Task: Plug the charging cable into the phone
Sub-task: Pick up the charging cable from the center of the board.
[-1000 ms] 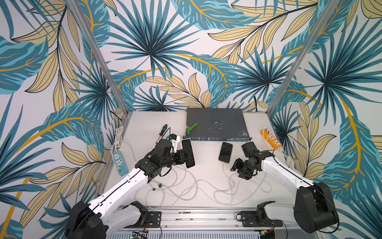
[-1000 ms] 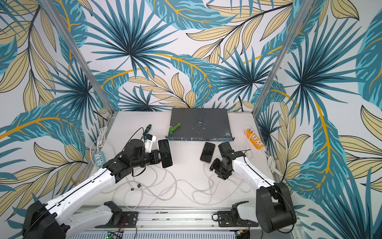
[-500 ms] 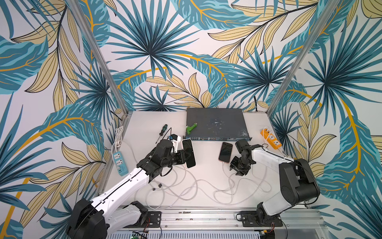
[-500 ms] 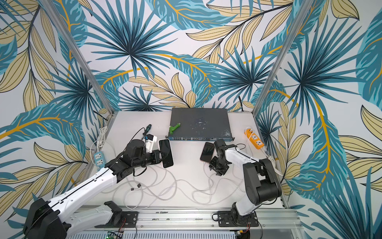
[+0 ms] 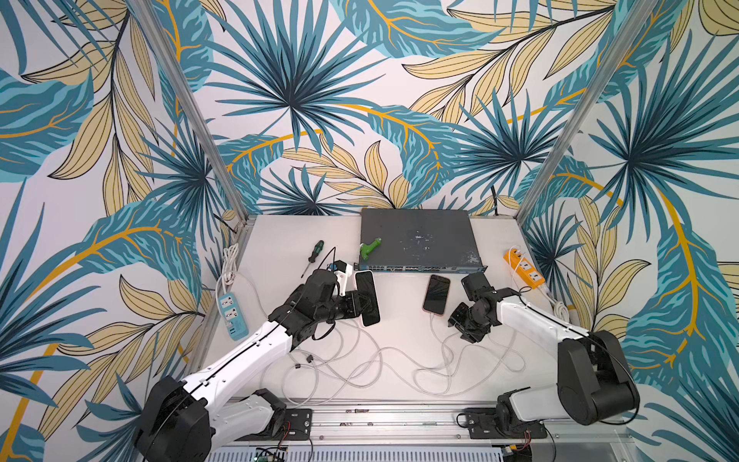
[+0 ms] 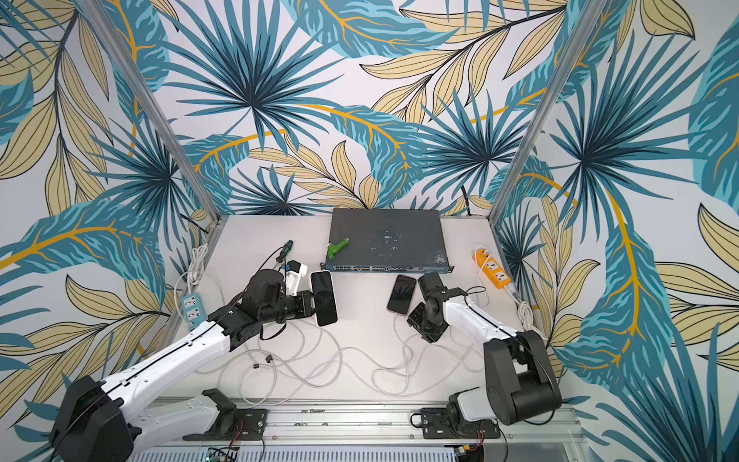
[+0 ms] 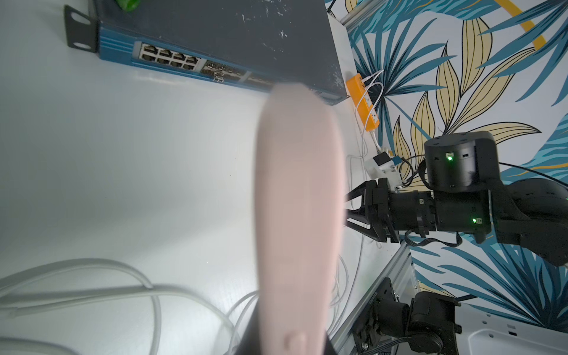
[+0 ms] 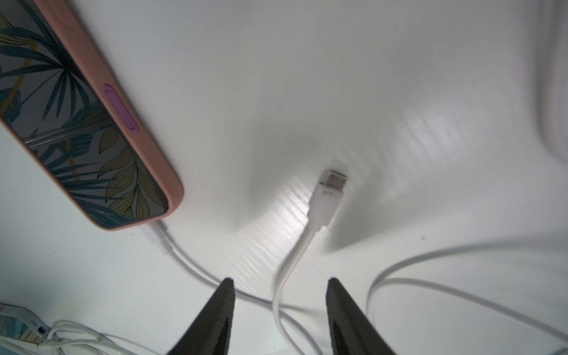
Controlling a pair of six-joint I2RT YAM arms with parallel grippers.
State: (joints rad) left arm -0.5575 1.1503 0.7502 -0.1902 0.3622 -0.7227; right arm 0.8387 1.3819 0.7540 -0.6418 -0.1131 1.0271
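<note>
My left gripper (image 5: 361, 305) is shut on a phone (image 5: 367, 298) with a pale case and dark screen, held just above the table's left middle; its case edge (image 7: 298, 215) fills the left wrist view and hides the jaws. A second phone (image 5: 436, 294) in a pink case (image 8: 135, 147) lies flat right of centre, with a white cable (image 8: 166, 242) plugged into its near end. My right gripper (image 5: 460, 322) hovers beside that end, open (image 8: 281, 282). The loose charging cable's connector (image 8: 330, 187) lies on the table just ahead of the two fingers, untouched.
A dark network switch (image 5: 418, 240) with a green tool (image 5: 370, 247) on it stands at the back. A screwdriver (image 5: 314, 256) lies back left. An orange power strip (image 5: 524, 270) is at the right edge, a blue one (image 5: 232, 316) at the left. White cables (image 5: 360, 360) loop across the front.
The right arm's elbow and shoulder have swung in and back out, while its gripper stays by the lying phone's near end. The left gripper holds its phone in the same place.
</note>
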